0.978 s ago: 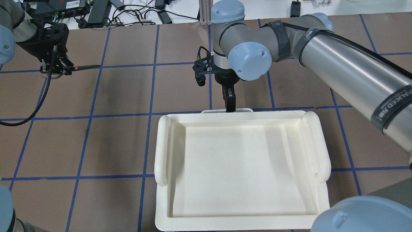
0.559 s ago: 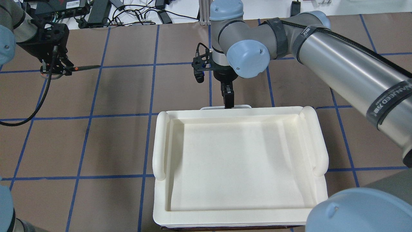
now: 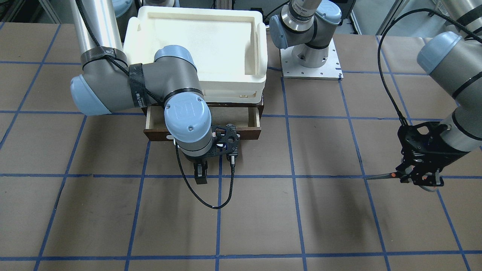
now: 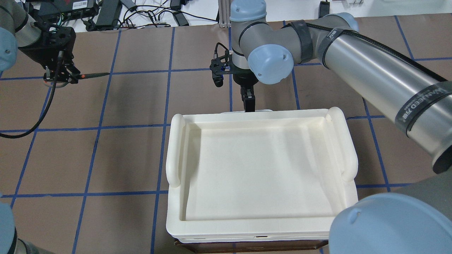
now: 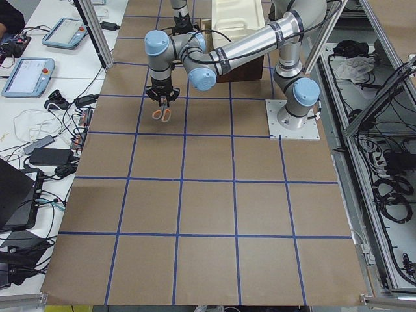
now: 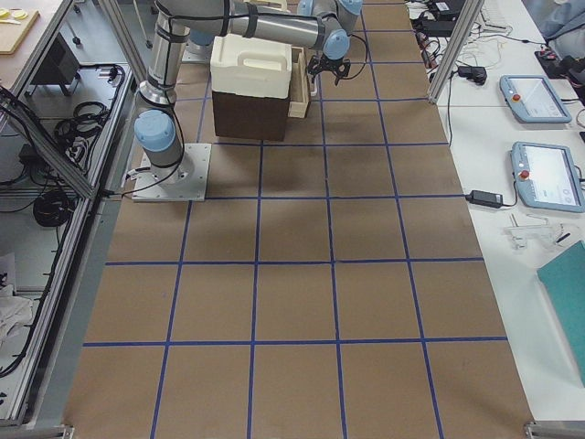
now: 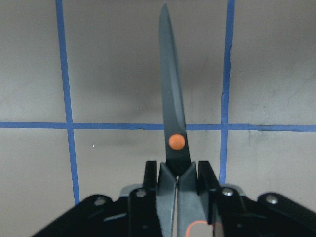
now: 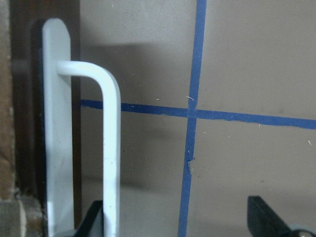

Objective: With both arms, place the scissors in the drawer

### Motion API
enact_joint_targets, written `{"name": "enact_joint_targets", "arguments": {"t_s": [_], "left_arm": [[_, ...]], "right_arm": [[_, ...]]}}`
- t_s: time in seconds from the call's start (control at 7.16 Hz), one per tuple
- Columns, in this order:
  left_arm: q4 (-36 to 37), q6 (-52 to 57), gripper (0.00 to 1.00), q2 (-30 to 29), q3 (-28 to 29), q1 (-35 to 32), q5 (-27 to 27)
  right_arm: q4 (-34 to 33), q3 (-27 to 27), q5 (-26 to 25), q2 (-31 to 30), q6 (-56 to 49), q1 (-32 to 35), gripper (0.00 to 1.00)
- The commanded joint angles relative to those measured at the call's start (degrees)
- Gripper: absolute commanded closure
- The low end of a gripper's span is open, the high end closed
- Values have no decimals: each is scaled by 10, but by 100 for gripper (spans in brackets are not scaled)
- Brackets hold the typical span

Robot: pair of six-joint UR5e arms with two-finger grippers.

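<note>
I see the left gripper (image 4: 69,77) clamped on the scissors (image 4: 93,74), blades level above the table, well apart from the pulled-out drawer (image 3: 244,132). The right gripper (image 4: 249,104) points down with its fingers spread at the white handle (image 8: 111,148). The arm strap (image 4: 422,104) reads "VANEED".

Dark-bladed scissors (image 7: 173,108), blades together, level in the left hand (image 7: 177,173); brown drawer (image 3: 246,133) seemingly part-open, well apart.

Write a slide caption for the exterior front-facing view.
Right gripper at the front of the partly open drawer under a cream tray; left gripper holds the scissors off to the side.
</note>
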Motion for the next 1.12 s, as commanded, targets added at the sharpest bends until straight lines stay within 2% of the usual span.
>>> {"name": "enact_joint_targets", "arguments": {"t_s": [0.0, 0.98], "left_arm": [[0, 0, 100, 0, 0, 0, 1], [0, 0, 100, -2, 0, -1, 0]], "right_arm": [[-10, -6, 0, 8, -5, -1, 0], [-44, -30, 0, 20, -13, -18, 0]]}}
